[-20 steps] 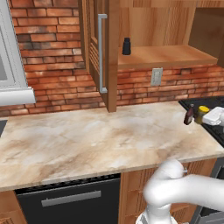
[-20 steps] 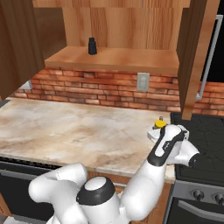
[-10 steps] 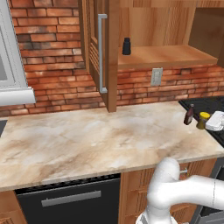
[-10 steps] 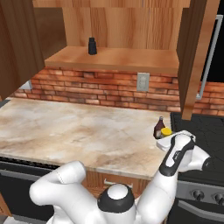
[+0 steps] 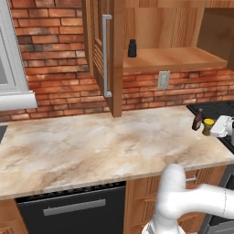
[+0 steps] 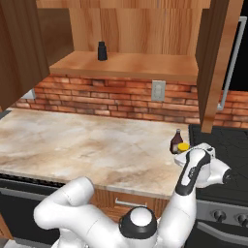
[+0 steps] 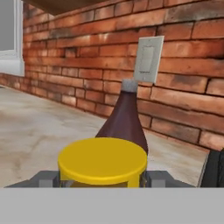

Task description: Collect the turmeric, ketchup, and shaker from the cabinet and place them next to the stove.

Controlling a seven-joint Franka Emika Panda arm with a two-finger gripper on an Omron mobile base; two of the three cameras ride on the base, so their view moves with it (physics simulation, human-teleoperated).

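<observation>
The yellow-capped turmeric jar (image 7: 103, 162) fills the lower hand view, with my gripper (image 7: 103, 180) shut on it and grey fingertips (image 7: 45, 177) on either side. It stands on the counter just in front of the dark maroon ketchup bottle (image 7: 124, 119). From the base, turmeric (image 5: 208, 127) and ketchup (image 5: 197, 120) stand together at the stove's (image 5: 215, 108) left edge, with the gripper (image 5: 215, 129) at the jar. The black shaker (image 5: 132, 48) stands on the open cabinet's shelf (image 5: 173, 58). From the right I see the turmeric (image 6: 183, 147), ketchup (image 6: 176, 141), shaker (image 6: 102, 51), stove (image 6: 225, 145) and gripper (image 6: 187, 154).
The slatted cabinet door (image 5: 97, 50) with its grey handle (image 5: 106, 55) stands open left of the shelf. A wall outlet (image 5: 163, 80) sits on the brick behind the counter (image 5: 91, 141). A black dishwasher front (image 5: 73, 210) is below the counter edge.
The gripper has come down and slightly right with the turmeric, bringing it to the counter beside the ketchup. The shaker and ketchup have not moved.
</observation>
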